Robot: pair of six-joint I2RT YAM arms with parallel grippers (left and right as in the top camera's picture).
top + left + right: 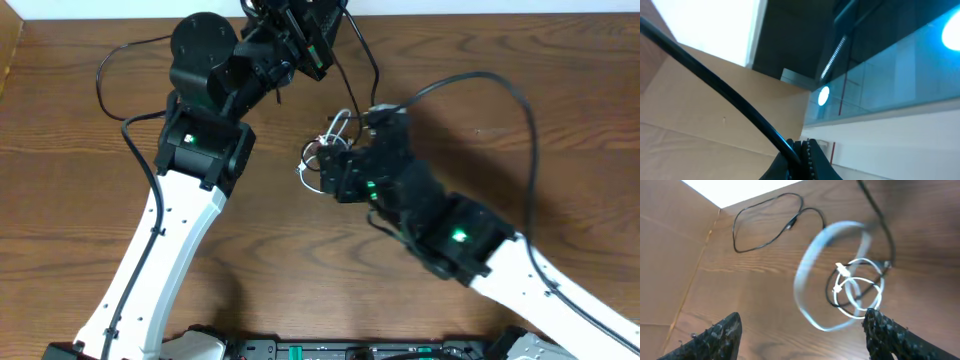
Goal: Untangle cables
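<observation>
Overhead view: white-and-black cable knot (pixel 325 160) hanging from left gripper, beside right gripper (pixel 801 322).
Right jaws: spread wide.
Left gripper (pixel 300 40): jaws shut.

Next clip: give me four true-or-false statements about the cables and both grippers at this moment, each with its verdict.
1. The right gripper has its fingers spread wide apart. True.
2. The white cable lies stretched out straight. False: it is coiled in loops.
3. A loose black cable lies on the table, apart from the white coil. True.
4. The left gripper is open and holds nothing. False: it appears shut on a held black cable.
</observation>
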